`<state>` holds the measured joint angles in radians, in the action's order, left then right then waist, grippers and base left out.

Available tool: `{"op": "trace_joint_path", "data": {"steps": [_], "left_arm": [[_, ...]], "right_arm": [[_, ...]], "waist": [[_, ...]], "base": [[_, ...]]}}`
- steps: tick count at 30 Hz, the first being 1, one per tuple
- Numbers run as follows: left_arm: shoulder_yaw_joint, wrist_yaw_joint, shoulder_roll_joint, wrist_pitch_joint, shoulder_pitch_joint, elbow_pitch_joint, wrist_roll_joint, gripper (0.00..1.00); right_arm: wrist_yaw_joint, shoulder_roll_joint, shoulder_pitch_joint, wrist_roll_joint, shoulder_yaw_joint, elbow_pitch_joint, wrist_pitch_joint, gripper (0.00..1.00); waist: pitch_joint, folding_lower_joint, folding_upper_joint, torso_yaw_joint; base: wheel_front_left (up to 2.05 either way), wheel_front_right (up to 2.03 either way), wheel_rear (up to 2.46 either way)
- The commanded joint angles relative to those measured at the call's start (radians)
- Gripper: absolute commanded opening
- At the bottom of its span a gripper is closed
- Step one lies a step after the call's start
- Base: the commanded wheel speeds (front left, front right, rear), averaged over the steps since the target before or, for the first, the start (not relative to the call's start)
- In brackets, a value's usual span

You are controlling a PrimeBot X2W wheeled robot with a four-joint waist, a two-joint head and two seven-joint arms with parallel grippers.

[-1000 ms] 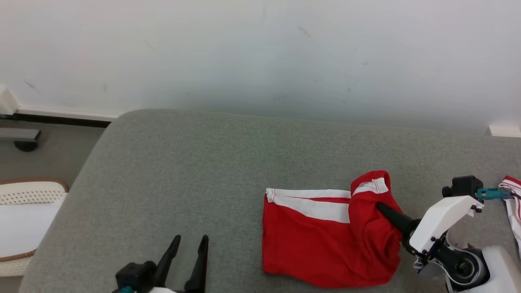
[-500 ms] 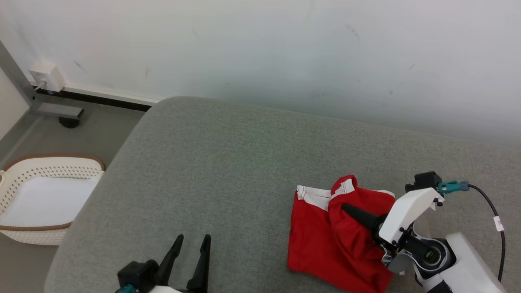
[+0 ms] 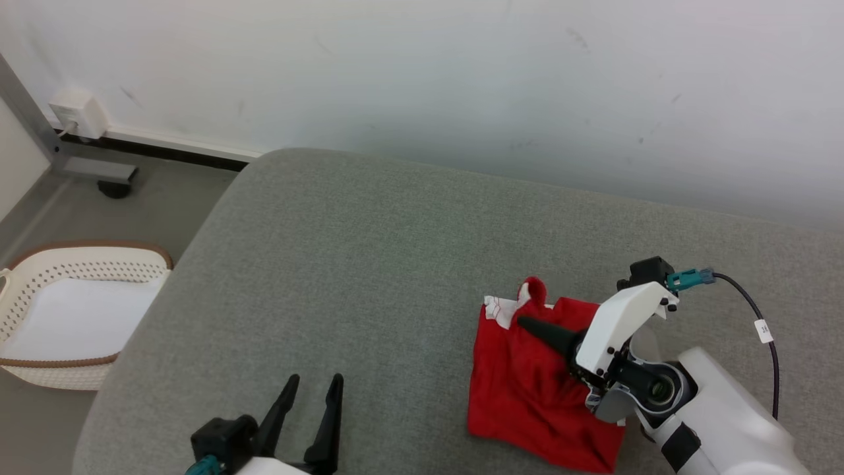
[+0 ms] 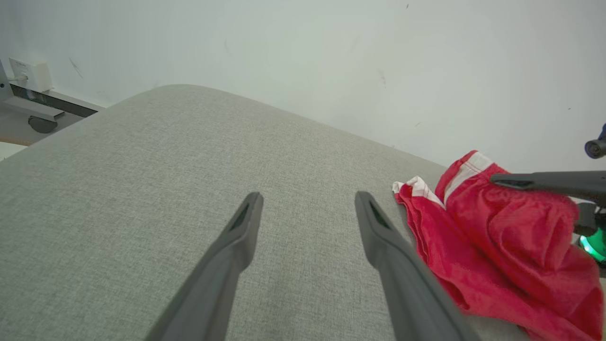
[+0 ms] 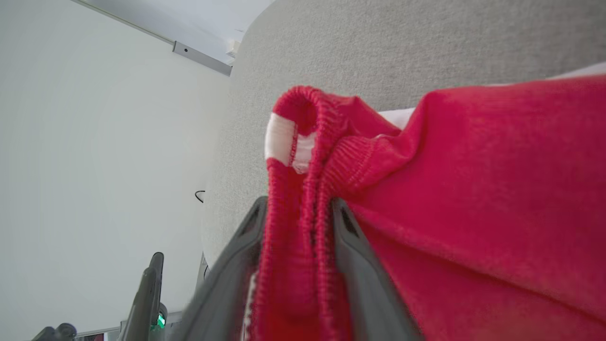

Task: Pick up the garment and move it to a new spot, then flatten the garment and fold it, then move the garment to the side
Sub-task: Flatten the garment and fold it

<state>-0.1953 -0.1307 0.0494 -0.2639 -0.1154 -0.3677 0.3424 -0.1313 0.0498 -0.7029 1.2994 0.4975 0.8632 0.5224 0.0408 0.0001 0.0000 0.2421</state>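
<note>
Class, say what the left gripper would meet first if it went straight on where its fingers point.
The left gripper would probably meet bare grey cushion, else the wall; depth unclear. The garment lies aside.

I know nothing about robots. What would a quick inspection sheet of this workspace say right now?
Surface: grey cushion, fabric-covered, with a rounded corner.
Job's things: red garment with white trim, laid out on the cushion's right part, partly folded.
Clutter: nothing seen on the cushion.
Grippers: left gripper is open, holds nothing and is apart from the garment. Right gripper has a raised fold of the garment between its fingers; how firmly it holds cannot be told.
Cables: black cable with a white tag runs from a teal plug on the right wrist.
Surroundings: white wall behind; white basket on the floor to the left; small wall box.
</note>
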Motion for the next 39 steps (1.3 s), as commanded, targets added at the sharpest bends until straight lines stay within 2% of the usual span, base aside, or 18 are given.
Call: {"op": "trace_joint_path", "data": {"steps": [1, 5, 10, 16, 20, 23, 27, 32, 39], "left_arm": [[0.002, 0.000, 0.003, 0.000, -0.007, -0.002, 0.012, 1.00], [0.010, 0.001, 0.003, 0.000, -0.002, -0.004, 0.010, 1.00], [0.022, 0.001, 0.003, 0.000, 0.006, -0.003, -0.010, 1.00], [0.042, 0.001, 0.006, 0.000, 0.008, 0.017, -0.042, 1.00], [0.053, 0.001, 0.011, 0.000, 0.005, 0.040, -0.056, 1.00], [0.064, 0.001, 0.016, 0.000, 0.000, 0.056, -0.063, 1.00], [0.081, 0.001, 0.021, 0.000, -0.006, 0.072, -0.067, 1.00], [0.115, 0.001, 0.025, 0.000, -0.011, 0.088, -0.075, 1.00], [0.150, 0.001, 0.025, 0.000, -0.009, 0.110, -0.089, 1.00]], "right_arm": [[0.002, 0.002, -0.018, 0.016, 0.013, 0.000, -0.005, 1.00], [0.002, 0.002, -0.026, 0.050, 0.068, -0.031, -0.035, 1.00], [0.001, 0.005, -0.017, 0.061, 0.062, -0.137, -0.109, 1.00], [0.001, 0.092, 0.039, 0.030, 0.005, -0.331, -0.211, 1.00], [0.001, 0.189, 0.088, -0.056, -0.039, -0.472, -0.312, 1.00], [0.001, 0.267, 0.136, -0.174, -0.075, -0.548, -0.401, 1.00], [0.001, 0.326, 0.221, -0.359, -0.131, -0.607, -0.504, 1.00], [0.001, 0.296, 0.342, -0.546, -0.247, -0.627, -0.606, 1.00], [0.001, 0.195, 0.489, -0.758, -0.343, -0.645, -0.723, 1.00]], "waist": [[-0.001, -0.0001, 0.0000, -0.001], [-0.009, -0.0001, 0.0000, -0.010], [-0.028, -0.0001, 0.0000, -0.031], [-0.052, -0.0001, 0.0000, -0.070], [-0.059, -0.0001, 0.0000, -0.102], [-0.061, -0.0001, 0.0000, -0.129], [-0.061, -0.0001, 0.0000, -0.160], [-0.057, -0.0001, 0.0000, -0.198], [-0.054, -0.0001, 0.0000, -0.231]], "base": [[0.00, 0.00, 0.00], [0.00, 0.00, 0.00], [0.00, 0.00, 0.00], [0.00, 0.00, 0.00], [0.00, 0.00, 0.00], [0.00, 0.00, 0.00], [0.00, 0.00, 0.00], [0.00, 0.00, 0.00], [0.00, 0.00, 0.00]]}}
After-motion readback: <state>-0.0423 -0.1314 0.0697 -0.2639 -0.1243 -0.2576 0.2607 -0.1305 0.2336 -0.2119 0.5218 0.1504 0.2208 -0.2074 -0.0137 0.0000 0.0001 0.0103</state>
